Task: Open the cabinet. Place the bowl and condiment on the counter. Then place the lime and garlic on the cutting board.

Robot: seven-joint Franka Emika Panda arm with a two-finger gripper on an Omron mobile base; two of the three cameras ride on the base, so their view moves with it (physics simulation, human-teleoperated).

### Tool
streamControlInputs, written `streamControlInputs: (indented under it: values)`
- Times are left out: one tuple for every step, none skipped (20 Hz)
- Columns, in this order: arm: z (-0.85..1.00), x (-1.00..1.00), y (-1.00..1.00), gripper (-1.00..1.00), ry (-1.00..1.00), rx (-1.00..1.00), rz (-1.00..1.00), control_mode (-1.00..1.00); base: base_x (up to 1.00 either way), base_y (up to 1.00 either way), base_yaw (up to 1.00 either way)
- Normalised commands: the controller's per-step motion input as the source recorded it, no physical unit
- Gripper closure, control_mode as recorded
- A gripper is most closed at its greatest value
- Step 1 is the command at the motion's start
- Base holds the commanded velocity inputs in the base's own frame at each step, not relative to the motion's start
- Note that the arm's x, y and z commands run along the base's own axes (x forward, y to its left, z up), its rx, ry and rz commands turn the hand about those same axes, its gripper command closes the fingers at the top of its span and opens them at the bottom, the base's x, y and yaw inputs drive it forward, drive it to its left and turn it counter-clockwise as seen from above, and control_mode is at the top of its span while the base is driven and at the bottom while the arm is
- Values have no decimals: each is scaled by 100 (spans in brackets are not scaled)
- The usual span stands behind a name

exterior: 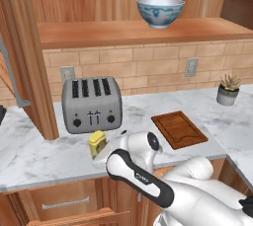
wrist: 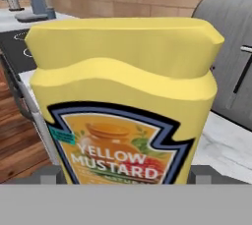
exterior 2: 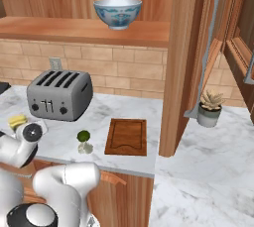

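— Yellow mustard bottle [exterior: 97, 142] stands on the white marble counter [exterior: 44, 153] before the grey toaster [exterior: 92, 104]; the gripper's wide jaws flank it, seemingly letting go.

— Patterned white bowl [exterior 2: 118, 12] waits in the open wooden cabinet [exterior 2: 84, 28], so that's next. Close up, toaster crowds the bottle's side; back out carefully.

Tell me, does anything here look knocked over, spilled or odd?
Nothing is spilled or broken. The mustard bottle stands on the marble counter before the toaster, the bowl sits upright on its shelf, and the cutting board lies flat and bare.
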Motion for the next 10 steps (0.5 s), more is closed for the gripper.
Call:
streamControlInputs:
  values:
    - [-26,39,0,100,8,9,0,-100,0,0,0]
    - [-24,38,0,100,4,10,0,-100,0,0,0]
    - [-26,37,0,100,0,10,0,-100,0,0,0]
    - [-29,34,0,100,0,9,0,-100,0,0,0]
    - [-31,34,0,100,0,7,0,-100,0,0,0]
    - [-37,29,0,100,0,4,0,-100,0,0,0]
    - [-37,29,0,100,0,2,0,-100,0,0,0]
    - [-40,34,0,100,0,0,0,-100,0,0,0]
    - [-41,37,0,100,0,0,0,-100,0,0,0]
    - [-40,39,0,100,0,0,0,-100,0,0,0]
